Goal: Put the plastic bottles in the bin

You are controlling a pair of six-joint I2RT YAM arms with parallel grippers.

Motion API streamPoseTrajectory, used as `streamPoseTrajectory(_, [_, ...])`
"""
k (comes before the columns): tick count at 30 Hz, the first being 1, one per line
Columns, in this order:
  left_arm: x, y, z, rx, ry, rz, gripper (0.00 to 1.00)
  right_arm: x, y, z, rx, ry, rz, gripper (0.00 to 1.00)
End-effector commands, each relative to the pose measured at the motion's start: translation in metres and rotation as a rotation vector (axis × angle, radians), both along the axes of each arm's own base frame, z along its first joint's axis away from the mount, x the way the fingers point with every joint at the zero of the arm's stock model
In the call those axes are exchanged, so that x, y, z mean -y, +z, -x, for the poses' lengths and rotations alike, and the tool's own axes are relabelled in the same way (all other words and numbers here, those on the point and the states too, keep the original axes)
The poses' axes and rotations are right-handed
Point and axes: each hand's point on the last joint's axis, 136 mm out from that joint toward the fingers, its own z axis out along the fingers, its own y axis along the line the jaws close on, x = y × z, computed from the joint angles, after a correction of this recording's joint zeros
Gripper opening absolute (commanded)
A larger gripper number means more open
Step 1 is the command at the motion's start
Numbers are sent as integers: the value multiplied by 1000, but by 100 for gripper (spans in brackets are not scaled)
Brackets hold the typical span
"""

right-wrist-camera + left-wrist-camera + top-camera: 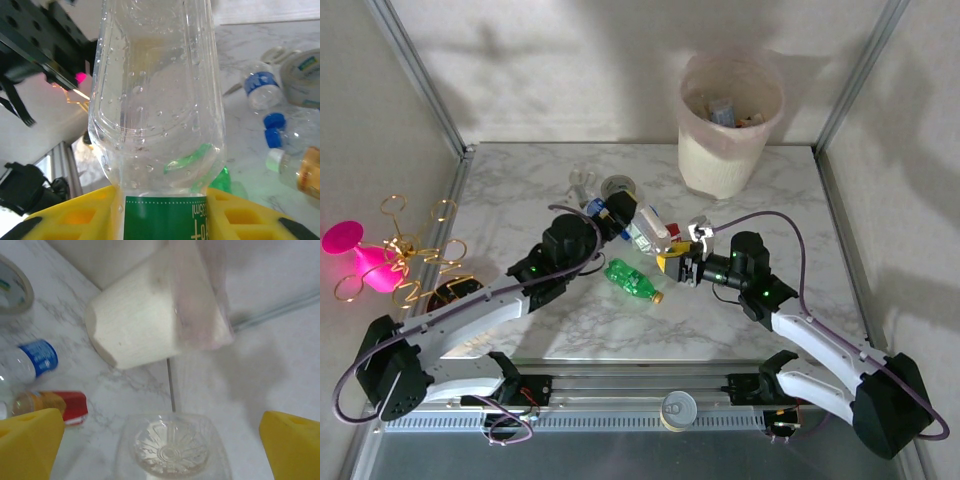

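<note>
Pinching a clear green-labelled bottle (155, 100) in the right tool (165, 212), with the left tool (161, 420) spread wide around a clear bottle base (170, 452), possibly the same bottle.

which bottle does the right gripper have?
The clear bottle with the green label, pinched between the yellow fingers of the right gripper. The all-green bottle and the blue-labelled bottle lie loose on the table.
</note>
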Motion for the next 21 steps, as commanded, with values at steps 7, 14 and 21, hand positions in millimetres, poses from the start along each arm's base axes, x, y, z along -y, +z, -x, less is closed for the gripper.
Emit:
streamPoseTrajectory(7, [-73,-27,0,-26,169,-93,99,54,78,-80,146,-341,16,33])
streamPoseTrajectory(14, [-92,-83,21,-134,179,-163,100,121,147,-171,222,-663,53,33])
streamPoseTrajectory(21, [-107,-109,40,-180,201,-149,100,164,173,-270,216,-861,73,33])
